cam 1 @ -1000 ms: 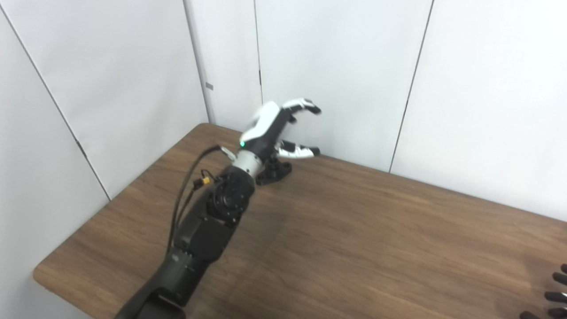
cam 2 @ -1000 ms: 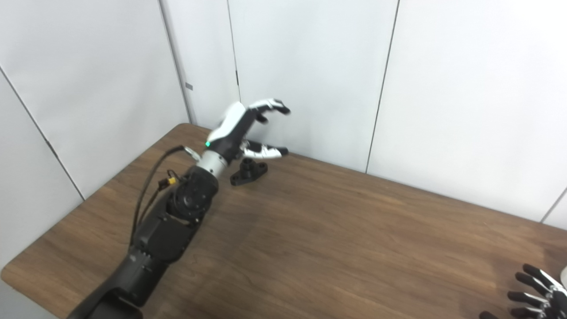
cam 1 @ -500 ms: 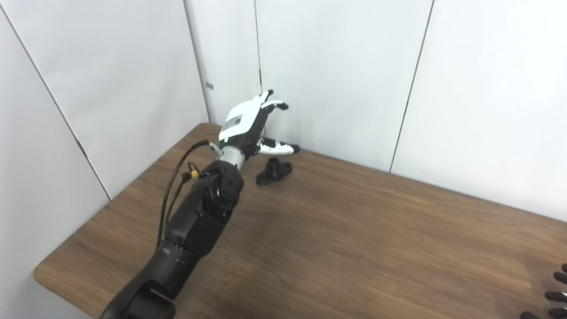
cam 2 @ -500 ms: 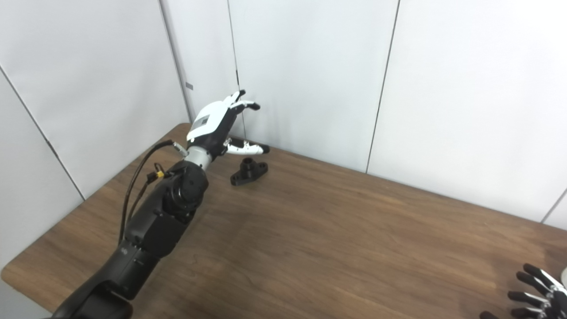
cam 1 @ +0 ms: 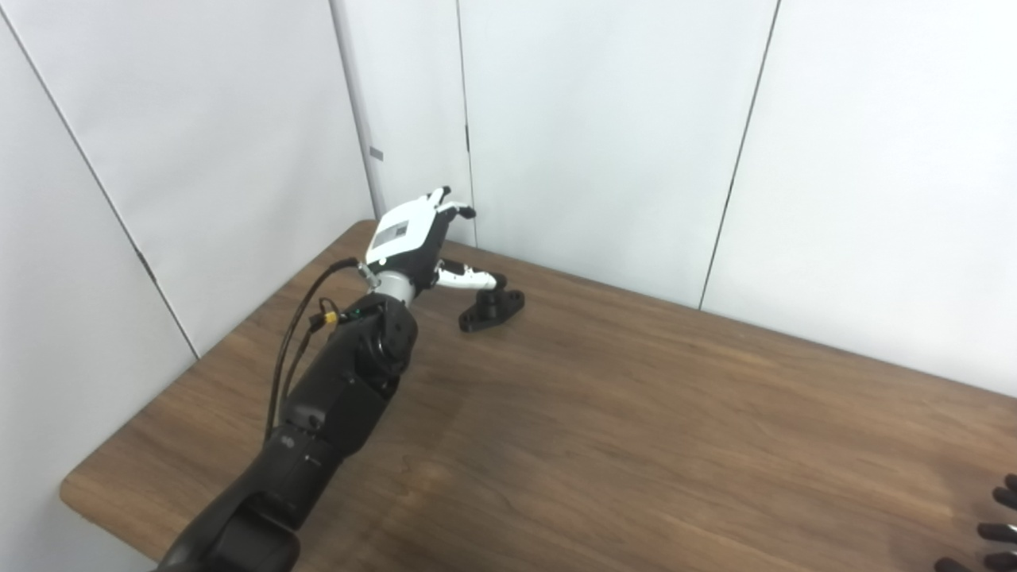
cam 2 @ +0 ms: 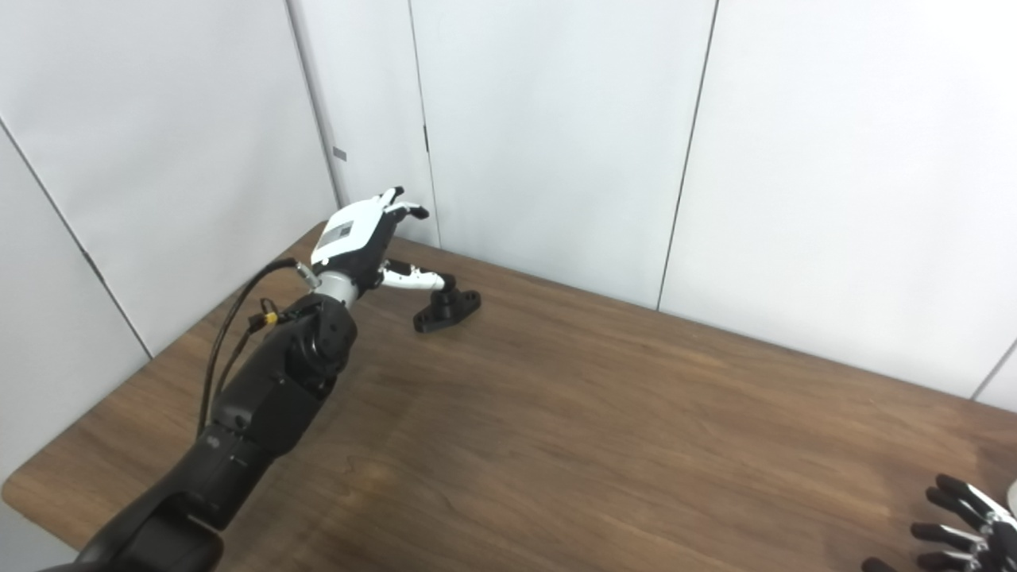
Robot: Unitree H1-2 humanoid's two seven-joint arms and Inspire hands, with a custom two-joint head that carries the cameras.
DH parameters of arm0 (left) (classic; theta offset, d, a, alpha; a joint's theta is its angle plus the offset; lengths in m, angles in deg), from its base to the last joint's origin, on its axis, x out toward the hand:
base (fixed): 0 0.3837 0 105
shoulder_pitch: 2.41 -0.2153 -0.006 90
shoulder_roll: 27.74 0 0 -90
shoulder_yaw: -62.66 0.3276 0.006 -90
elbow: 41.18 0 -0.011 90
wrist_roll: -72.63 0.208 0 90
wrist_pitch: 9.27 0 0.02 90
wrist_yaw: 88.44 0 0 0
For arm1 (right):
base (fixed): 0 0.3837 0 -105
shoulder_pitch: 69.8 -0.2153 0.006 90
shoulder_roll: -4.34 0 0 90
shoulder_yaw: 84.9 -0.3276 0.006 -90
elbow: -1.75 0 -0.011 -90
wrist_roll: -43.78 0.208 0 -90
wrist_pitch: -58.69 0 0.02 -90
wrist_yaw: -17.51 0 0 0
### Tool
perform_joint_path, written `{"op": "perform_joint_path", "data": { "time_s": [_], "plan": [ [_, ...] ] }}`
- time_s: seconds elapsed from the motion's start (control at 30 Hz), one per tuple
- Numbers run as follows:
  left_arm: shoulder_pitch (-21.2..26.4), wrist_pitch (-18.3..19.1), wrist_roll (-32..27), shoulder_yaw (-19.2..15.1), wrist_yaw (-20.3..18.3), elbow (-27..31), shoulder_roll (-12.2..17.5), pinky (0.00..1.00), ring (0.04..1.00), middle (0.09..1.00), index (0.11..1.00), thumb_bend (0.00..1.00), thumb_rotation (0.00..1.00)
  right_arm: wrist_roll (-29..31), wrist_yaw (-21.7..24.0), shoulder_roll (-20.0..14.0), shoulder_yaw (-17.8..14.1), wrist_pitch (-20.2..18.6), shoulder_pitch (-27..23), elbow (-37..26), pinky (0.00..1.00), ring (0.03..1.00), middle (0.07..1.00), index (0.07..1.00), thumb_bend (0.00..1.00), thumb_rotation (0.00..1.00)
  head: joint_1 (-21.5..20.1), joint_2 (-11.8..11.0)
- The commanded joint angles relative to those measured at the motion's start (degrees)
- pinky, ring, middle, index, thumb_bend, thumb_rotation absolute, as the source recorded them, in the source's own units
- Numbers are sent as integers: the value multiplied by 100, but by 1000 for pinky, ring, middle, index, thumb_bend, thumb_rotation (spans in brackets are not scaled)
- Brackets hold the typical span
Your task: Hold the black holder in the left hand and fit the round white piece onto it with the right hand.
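Left eye view: my left hand (cam 1: 413, 238), fingers spread and empty, sits just beside the small black plastic holder (cam 1: 491, 308) on the brown wooden table (cam 1: 636, 429). Right eye view: right hand (cam 2: 965, 524) waits, splayed; I'd lower, then close round the post

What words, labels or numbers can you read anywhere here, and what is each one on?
No text here can be read.
Grey label on the back of the left hand: too small and blurred to read.
Small grey mark on the wall panel: too blurred to read.
Black holder, right hand, table: no markings visible.
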Motion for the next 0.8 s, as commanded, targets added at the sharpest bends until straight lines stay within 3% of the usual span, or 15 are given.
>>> {"op": "perform_joint_path", "data": {
  "time_s": [0.0,0.27,0.77],
  "plan": [
    [290,95,179,34,149,-26,244,1000,1000,1000,816,1000,396,-58,-130,-37,-73,292,-120,-129,473,611,755,777,601,0,-7,5],
    [348,507,236,248,85,-287,254,1000,1000,1000,808,963,379,-85,-203,-13,-88,240,-89,-206,460,592,756,783,553,0,-15,31],
    [280,627,31,476,-14,-601,180,1000,1000,1000,796,1000,389,-254,-263,-21,-84,231,-15,-301,438,578,748,775,522,0,-74,104]
  ]
}}
